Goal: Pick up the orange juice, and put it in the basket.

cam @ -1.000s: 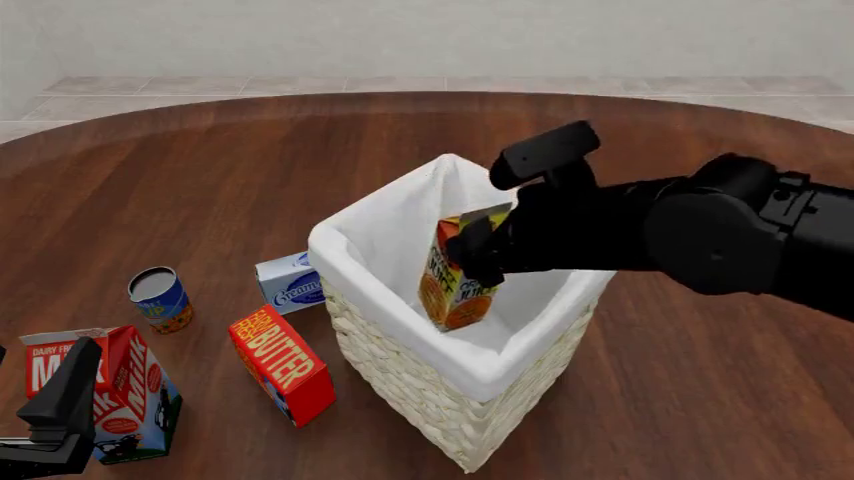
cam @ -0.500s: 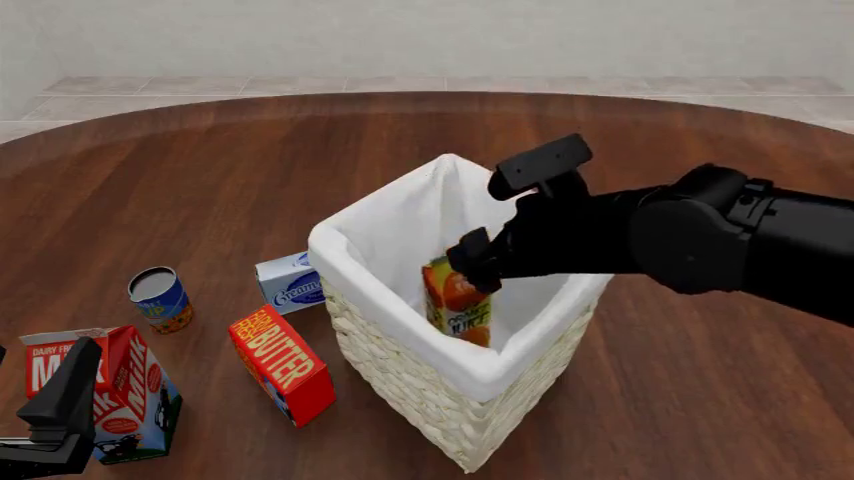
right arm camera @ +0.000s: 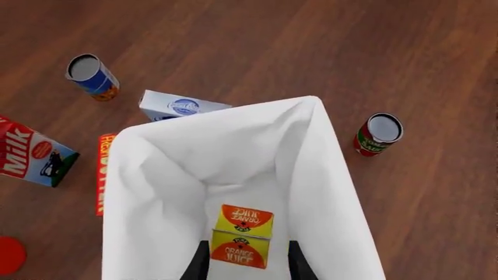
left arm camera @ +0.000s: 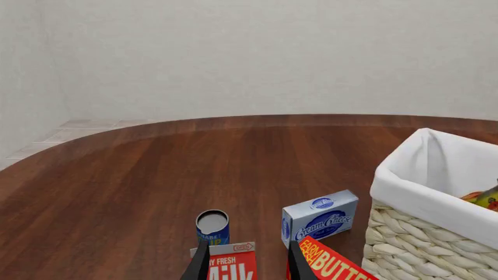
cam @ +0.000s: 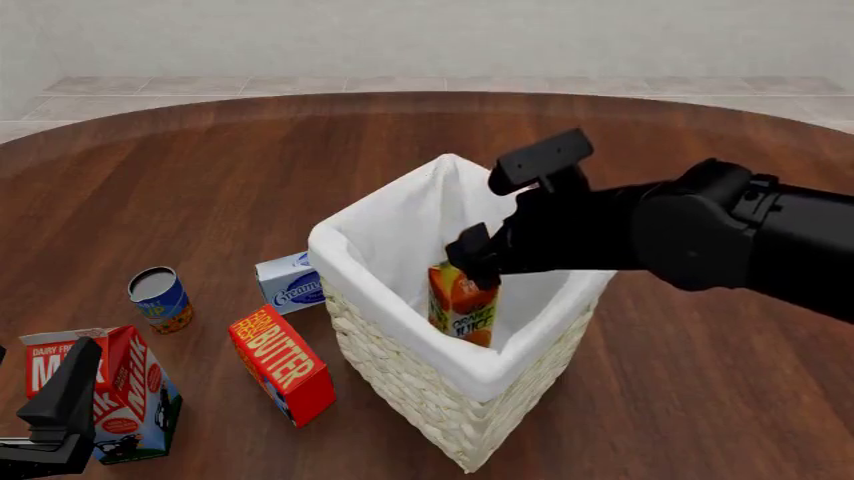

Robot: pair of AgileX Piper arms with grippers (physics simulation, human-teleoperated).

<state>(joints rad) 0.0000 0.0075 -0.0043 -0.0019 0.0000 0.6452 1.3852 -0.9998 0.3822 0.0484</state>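
Observation:
The orange juice (cam: pixel 461 303) stands upright inside the basket (cam: pixel 400 345), against its near right wall, with its gable top below the rim. In the right wrist view the orange juice (right arm camera: pixel 242 234) lies on the white liner (right arm camera: pixel 155 175), below and apart from my fingers. My right gripper (cam: pixel 475 256) hovers over the basket mouth, open and empty. My left gripper (cam: pixel 60 405) is open and empty at the near left, by the milk carton. The basket (left arm camera: pixel 412 186) and a corner of the orange juice (left arm camera: pixel 484 198) also show in the left wrist view.
Left of the basket lie a red BUTTER box (cam: pixel 280 365), a cream cheese box (cam: pixel 291 283), a blue can (cam: pixel 160 298) and a Milk carton (cam: pixel 118 395). A red-green can (right arm camera: pixel 379 134) stands beyond the basket.
The orange juice dropped from my right gripper into the basket and settled upright. My right gripper opened and stays over the basket. The left arm has not moved.

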